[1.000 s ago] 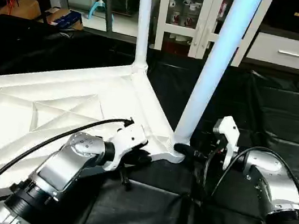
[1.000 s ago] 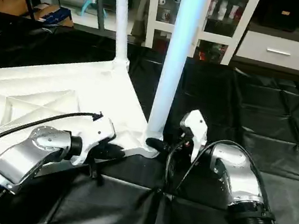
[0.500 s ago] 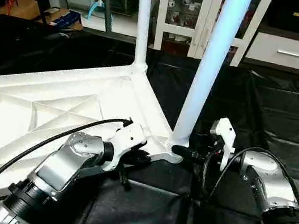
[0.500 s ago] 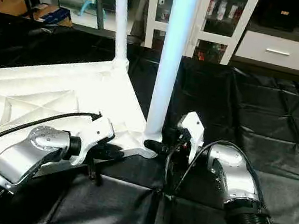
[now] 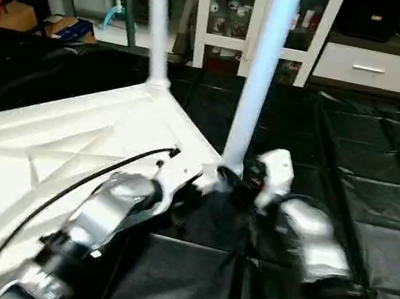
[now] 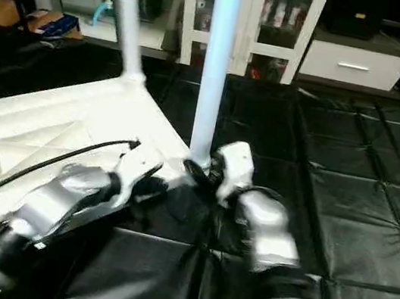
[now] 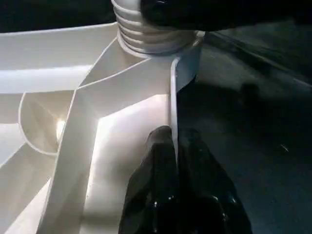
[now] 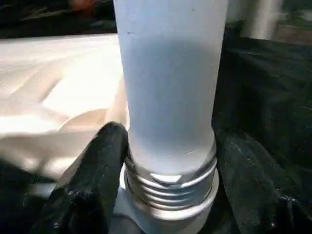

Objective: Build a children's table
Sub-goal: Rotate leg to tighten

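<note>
At near corner socket: upright leg (image 8: pixel 170 97), threads still showing | right gripper (image 8: pixel 168 161) clasps its base | left gripper (image 7: pixel 174 146) pinches tabletop (image 5: pixel 44 162) rim | rigid, light, slick plastic; grip low near threads.

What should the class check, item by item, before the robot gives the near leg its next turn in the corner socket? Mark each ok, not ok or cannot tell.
1. Left gripper pinches the rim of the table top to steady it: ok.
2. Right gripper has a finger on each side of the near leg at its base: ok.
3. Right fingers pressed firmly on the leg: cannot tell.
4. Leg fully screwed in: not ok, threads show above the corner socket.
5. Leg stands upright: ok.
6. Far leg seated in its corner: ok.
</note>
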Controlling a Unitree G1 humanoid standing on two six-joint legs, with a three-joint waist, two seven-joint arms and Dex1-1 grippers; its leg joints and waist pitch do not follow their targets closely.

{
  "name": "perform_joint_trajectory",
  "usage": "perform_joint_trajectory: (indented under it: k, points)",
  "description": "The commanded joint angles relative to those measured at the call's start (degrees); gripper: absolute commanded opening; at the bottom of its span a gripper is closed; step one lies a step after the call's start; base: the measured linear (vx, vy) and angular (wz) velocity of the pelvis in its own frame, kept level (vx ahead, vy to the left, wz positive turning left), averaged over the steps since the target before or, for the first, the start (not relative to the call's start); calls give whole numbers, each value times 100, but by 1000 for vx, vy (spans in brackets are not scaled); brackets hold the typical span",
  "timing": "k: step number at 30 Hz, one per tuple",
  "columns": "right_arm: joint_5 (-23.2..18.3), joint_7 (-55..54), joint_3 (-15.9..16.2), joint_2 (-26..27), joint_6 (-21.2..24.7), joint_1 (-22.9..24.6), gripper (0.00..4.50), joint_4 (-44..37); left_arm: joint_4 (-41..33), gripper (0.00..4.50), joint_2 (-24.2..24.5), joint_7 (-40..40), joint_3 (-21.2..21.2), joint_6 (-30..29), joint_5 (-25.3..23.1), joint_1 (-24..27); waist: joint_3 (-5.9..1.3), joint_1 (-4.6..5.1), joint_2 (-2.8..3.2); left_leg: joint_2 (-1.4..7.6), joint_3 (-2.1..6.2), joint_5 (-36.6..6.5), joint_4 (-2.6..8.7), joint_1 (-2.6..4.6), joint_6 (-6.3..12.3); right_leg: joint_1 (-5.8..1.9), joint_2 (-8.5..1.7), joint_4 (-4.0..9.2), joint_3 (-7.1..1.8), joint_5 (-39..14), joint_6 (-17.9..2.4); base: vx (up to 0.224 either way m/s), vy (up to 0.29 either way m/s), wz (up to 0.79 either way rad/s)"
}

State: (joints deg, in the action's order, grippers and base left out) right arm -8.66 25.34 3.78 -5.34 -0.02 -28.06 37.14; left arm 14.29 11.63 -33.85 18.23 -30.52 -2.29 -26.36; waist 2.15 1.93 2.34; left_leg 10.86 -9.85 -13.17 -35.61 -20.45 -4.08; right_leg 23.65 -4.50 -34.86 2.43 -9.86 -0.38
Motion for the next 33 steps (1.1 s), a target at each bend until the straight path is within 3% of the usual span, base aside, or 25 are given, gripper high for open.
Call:
perform_joint_trajectory:
  k: [1, 4, 5, 6, 7, 12, 14, 16, 21, 26, 28, 33]
  points:
    - [225, -1062, -320, 53, 422, -24, 256, 505, 56, 0, -89, 63, 51, 124, 13, -39, -269, 15, 1, 114, 81, -1668, 538, -31, 33, -218, -263, 552, -142, -2338, -1012, 0, 0, 0]
    - [267, -1580, -317, 357, 415, -149, 255, 643, 195, 0, -178, 122, 32, 191, 0, -139, -265, 59, 27, 127, 87, -1789, 553, -35, 30, -210, -260, 541, -144, -2160, -1074, 0, 0, 0]
    - [322, -1710, -259, 522, 328, -224, 255, 688, 269, 0, -208, 135, 17, 229, -13, -190, -269, 69, -5, 126, 91, -1789, 556, -49, 34, -224, -261, 538, -142, -2133, -1078, 0, 0, 0]
    - [334, -1752, -235, 614, 272, -267, 251, 708, 302, 0, -215, 140, 7, 256, -18, -215, -272, 81, 20, 125, 92, -1772, 560, -51, 36, -223, -267, 526, -146, -2061, -1098, 0, 0, 0]
    - [336, -1659, -173, 721, 129, -325, 249, 723, 341, 0, -210, 141, -11, 293, -29, -243, -279, 97, 2, 126, 90, -1752, 555, -58, 52, -232, -271, 520, -149, -1986, -1117, 0, 0, 0]
    - [4, -869, -126, 790, -78, -206, 248, 340, 324, 0, -108, 70, -16, 423, -28, -197, -284, 69, 20, 143, 74, -1648, 551, -60, 180, -253, -281, 504, -164, -1703, -1216, 0, 0, 0]
    - [-34, -654, -80, 703, -141, -148, 301, 167, 308, 0, -85, 40, -17, 433, -20, -173, -289, 49, 17, 150, 64, -1507, 545, -63, 237, -269, -278, 489, -166, -1514, -1271, 0, 0, 0]
    - [-77, -589, -142, 619, -190, -124, 314, 29, 301, 0, -28, -63, 30, 520, -53, -164, -306, 28, 20, 144, 50, -1209, 525, -82, 311, -292, -282, 461, -172, -1214, -1369, 0, 0, 0]
    - [-499, 153, -359, 235, 236, -111, 352, -405, 148, 0, 135, -410, 122, 601, -29, -77, -321, -46, 31, 158, 35, -812, 488, -84, 525, -320, -279, 411, -166, -776, -1542, 0, 0, 0]
    - [-871, 1876, -104, -825, 949, 120, 356, -1268, -174, 0, 470, -1140, 343, 981, 117, 145, -318, -182, 56, 178, 20, -570, 465, -54, 698, -332, -278, 383, -168, -550, -1584, 0, 0, 0]
    - [-875, 2535, 87, -1257, 959, 266, 356, -1554, -293, 0, 623, -1406, 444, 1153, 138, 231, -327, -236, 56, 189, 20, -592, 460, -38, 702, -326, -276, 383, -157, -586, -1564, 0, 0, 0]
    - [-947, 3560, 350, -1928, 1139, 553, 356, -2064, -437, 0, 891, -1875, 552, 1376, 201, 363, -307, -261, 37, 197, 15, -650, 471, -45, 705, -323, -285, 394, -169, -694, -1562, 0, 0, 0]
